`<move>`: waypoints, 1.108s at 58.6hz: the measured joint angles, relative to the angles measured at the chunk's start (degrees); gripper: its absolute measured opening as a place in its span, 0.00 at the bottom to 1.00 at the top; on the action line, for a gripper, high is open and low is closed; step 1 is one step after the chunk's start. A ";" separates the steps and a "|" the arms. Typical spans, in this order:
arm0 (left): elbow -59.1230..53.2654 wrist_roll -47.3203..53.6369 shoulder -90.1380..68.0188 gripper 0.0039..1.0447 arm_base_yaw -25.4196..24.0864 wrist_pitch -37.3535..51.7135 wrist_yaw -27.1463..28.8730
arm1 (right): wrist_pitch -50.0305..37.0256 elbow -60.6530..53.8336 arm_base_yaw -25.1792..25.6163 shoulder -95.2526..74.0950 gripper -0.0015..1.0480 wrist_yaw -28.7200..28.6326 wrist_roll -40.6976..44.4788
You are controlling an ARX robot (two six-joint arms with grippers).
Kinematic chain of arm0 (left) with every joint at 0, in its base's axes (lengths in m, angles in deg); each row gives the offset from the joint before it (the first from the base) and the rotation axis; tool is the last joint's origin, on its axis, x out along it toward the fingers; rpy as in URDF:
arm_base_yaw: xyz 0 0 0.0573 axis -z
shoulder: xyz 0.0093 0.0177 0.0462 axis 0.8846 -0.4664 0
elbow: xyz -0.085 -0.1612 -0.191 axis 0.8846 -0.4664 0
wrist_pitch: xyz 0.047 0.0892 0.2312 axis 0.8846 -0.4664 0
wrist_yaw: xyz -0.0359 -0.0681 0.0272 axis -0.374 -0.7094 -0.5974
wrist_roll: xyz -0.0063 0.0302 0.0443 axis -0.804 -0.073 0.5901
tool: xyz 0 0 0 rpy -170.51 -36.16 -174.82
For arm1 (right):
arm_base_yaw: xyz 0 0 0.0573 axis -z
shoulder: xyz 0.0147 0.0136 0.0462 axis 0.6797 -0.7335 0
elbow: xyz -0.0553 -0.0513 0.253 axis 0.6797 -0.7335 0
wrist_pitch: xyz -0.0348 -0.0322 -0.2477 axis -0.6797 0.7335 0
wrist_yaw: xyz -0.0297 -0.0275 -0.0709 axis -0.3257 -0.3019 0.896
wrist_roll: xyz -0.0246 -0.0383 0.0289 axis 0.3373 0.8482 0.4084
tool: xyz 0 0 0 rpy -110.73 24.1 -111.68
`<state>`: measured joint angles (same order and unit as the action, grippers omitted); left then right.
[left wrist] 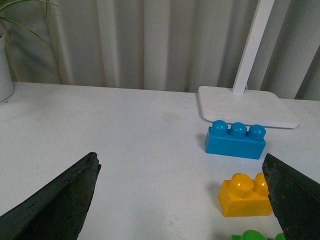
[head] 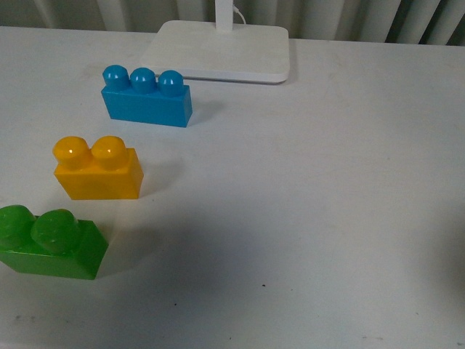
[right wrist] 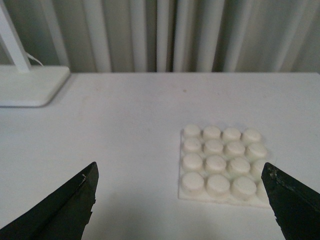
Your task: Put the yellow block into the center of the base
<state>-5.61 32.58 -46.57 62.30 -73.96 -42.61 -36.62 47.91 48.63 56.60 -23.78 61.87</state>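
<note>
A white tabletop [head: 327, 189] met pale pleated curtains [left wrist: 150, 40]. On it sat the orange-yellow two-stud plastic block [head: 98, 171] and the square white studded base [right wrist: 220, 165]. The left gripper [left wrist: 179, 165] and right gripper [right wrist: 179, 172] held their jaws apart.

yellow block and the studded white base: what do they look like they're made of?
The yellow block looks like moulded plastic with a semi-gloss finish: even orange-yellow colour, soft highlights on its two rounded studs, crisp edges. The base is probably plastic too, matte off-white: sixteen identical moulded studs and no shine. The look alone cannot confirm either.
</note>
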 joint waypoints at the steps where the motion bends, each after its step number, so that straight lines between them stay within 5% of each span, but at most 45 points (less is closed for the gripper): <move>1: 0.00 0.00 0.00 0.94 0.00 0.00 0.00 | -0.33 0.42 0.61 -1.18 0.91 -0.52 0.28; 13: 0.00 0.00 0.00 0.94 0.00 0.00 0.02 | -6.82 10.73 9.22 -30.97 0.91 -5.46 7.63; 31: 0.00 0.00 0.00 0.94 0.00 0.00 0.02 | -8.41 24.33 10.54 -60.41 0.91 -4.63 10.62; 65: 0.00 0.00 0.00 0.94 0.00 -0.02 0.02 | -6.49 32.81 13.70 -70.44 0.91 -6.54 10.47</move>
<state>-5.61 32.58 -46.57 62.30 -73.98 -42.59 -43.11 80.71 62.33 -13.85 -30.31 72.34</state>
